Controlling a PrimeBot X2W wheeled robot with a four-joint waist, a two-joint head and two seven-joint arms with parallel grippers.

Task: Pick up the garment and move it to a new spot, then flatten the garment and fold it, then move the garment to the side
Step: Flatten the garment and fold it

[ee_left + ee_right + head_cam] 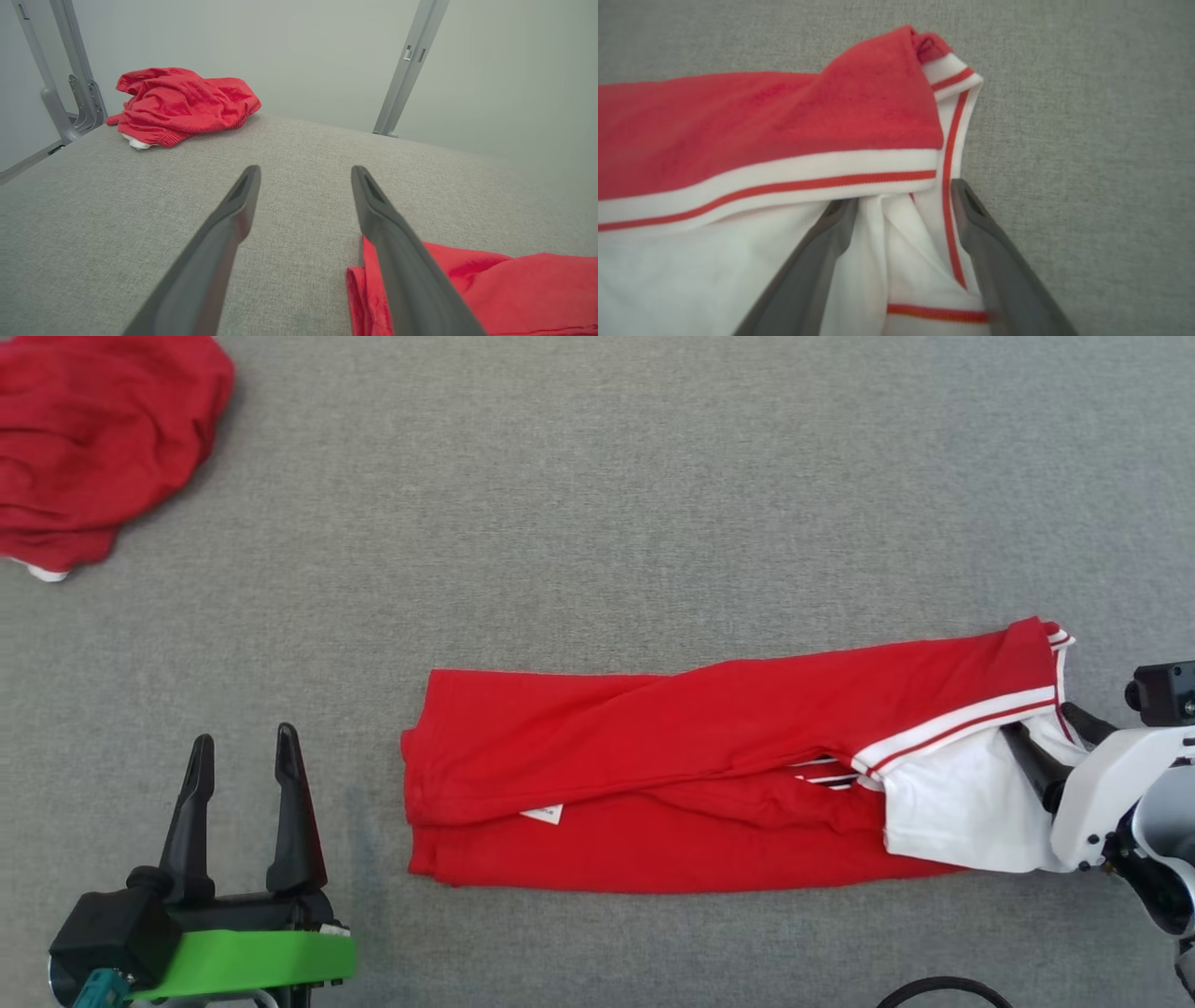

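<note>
A grey woven cloth covers the table (653, 476), and in the left wrist view a pale wall (303, 46) and grey metal frame posts (409, 70) stand behind its far edge. The red garment (653, 756) lies near the middle of the table, folded lengthwise into a long band; its white panel with red-striped trim (840, 179) is at the robot's right end. A small white label (544, 814) shows at the fold near the left end.

The left gripper (245, 735) sits just beside the garment's left end, its fingers (224, 233) spread apart with nothing between them. The right gripper (1038, 721) is at the white end, fingers (994, 261) released and wide, with white fabric lying loose between them. A second, crumpled red garment (93, 439) lies at the table's far left corner, well apart.
</note>
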